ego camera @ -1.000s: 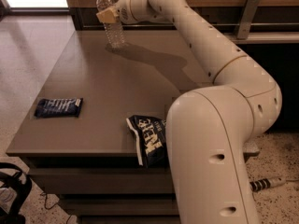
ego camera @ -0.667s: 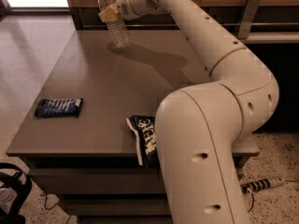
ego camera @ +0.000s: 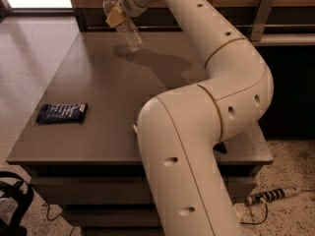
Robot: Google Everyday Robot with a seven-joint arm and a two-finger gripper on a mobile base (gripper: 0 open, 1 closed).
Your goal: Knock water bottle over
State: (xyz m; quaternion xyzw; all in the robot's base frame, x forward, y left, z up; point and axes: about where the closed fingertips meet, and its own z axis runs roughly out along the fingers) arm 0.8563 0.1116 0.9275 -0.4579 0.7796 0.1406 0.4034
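Water bottle [ego camera: 129, 33] at the upper left of the frame, at the far end of the table [ego camera: 98, 127]. You see it tilted, its white cap leaning toward the upper left corner and its lower end toward the right. That end seems to rest on the tabletop, but the contact is not plain. A second ago the bottle was already in the gripper and nearly upright, so the lean is the change to note: the gripper is tilting it as it turns.

The gripper [ego camera: 116, 16] is against the bottle's upper half, touching it from the right. It is closed on the bottle. The arm [ego camera: 231, 68] has swung across and now fills the right and lower middle of the frame.

Judge the task as under way and not finished, since the bottle is not yet lying on its side. While the gripper has hold of it, the bottle may only lean and not fall.

A blue packet [ego camera: 62, 113] lies at mid left, well apart from the bottle.
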